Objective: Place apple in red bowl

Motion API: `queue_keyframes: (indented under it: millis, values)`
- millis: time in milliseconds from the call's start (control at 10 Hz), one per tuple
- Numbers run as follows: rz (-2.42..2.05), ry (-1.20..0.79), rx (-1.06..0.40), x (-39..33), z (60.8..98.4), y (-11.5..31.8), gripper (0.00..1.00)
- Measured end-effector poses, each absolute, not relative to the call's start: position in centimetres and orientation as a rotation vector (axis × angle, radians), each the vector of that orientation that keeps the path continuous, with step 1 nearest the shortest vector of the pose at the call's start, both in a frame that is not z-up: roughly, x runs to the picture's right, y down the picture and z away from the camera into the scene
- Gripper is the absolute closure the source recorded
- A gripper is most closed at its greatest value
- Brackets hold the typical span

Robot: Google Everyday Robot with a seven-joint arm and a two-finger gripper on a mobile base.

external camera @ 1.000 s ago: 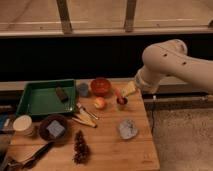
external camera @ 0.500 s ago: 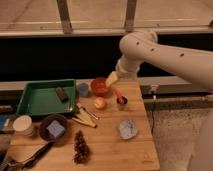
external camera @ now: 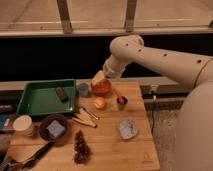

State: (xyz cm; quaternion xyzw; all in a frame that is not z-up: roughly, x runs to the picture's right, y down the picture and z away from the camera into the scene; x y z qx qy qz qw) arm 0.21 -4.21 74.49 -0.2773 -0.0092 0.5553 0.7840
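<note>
The apple point(external camera: 100, 102), small and yellow-orange, lies on the wooden table point(external camera: 107, 155) just in front of the red bowl point(external camera: 101, 88). The glossy orange-red bowl stands near the table's back edge with nothing showing inside it. My gripper point(external camera: 98, 77), with pale yellowish fingers, hangs open high above the bowl's back left rim. It holds nothing. The white arm point(external camera: 160, 57) reaches in from the right. The apple is a short way nearer the camera than the gripper and untouched.
A blue-grey cup point(external camera: 83, 89) stands left of the red bowl, beside a green tray point(external camera: 35, 102) holding a dark block. Utensils point(external camera: 85, 118), a dark brown bowl point(external camera: 54, 127), a white cup point(external camera: 22, 124), a pine cone point(external camera: 80, 146) and a crumpled grey object point(external camera: 128, 128) are in front.
The arm has swung left, carrying the gripper from the table's right side to above the red bowl. The apple and the bowl have not moved.
</note>
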Motion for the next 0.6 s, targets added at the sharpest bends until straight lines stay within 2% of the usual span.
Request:
queue_keyframes:
  millis: [300,600]
  values:
    - [1.182,-0.006,-0.61,0.2,74.5,-4.0,0.2]
    - [1.115,0.052,-0.662,-3.2,76.4,-0.9,0.2]
